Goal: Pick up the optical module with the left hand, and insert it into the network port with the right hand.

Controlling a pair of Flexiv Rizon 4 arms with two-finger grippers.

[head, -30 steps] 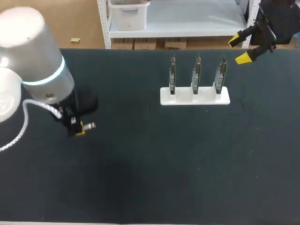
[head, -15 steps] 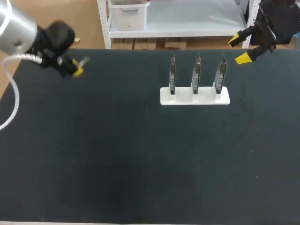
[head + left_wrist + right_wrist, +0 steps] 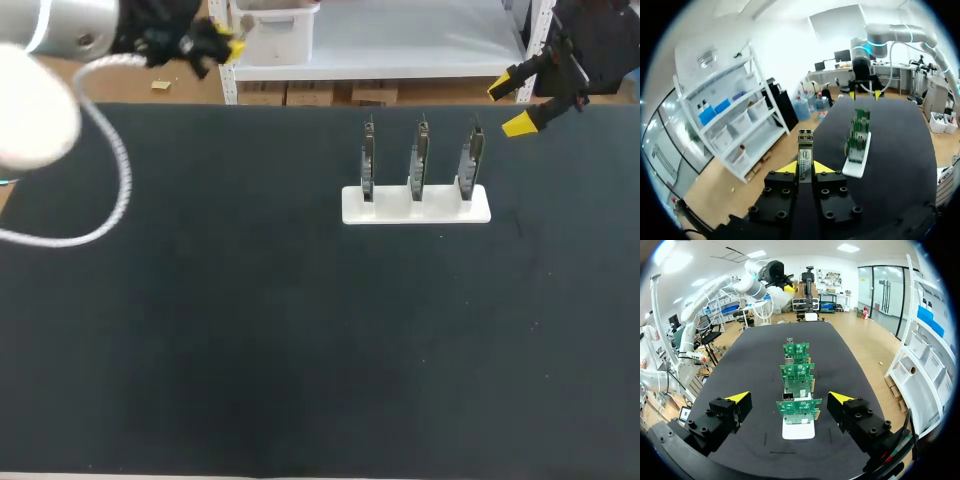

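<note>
Left pincer (image 3: 805, 169) clamps the optical module (image 3: 805, 147) up by the table's (image 3: 250, 330) far left corner. Right pincer (image 3: 512, 106) gapes wide beyond three boards (image 3: 421, 158) upright in a white stand (image 3: 415, 208).

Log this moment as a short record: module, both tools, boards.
left tool: shut on the optical module, raised near the table's far left
optical module: its end sticks out past the tips
right tool: open, empty, at the table's far right, facing the boards
boards: three, upright in a white holder
</note>
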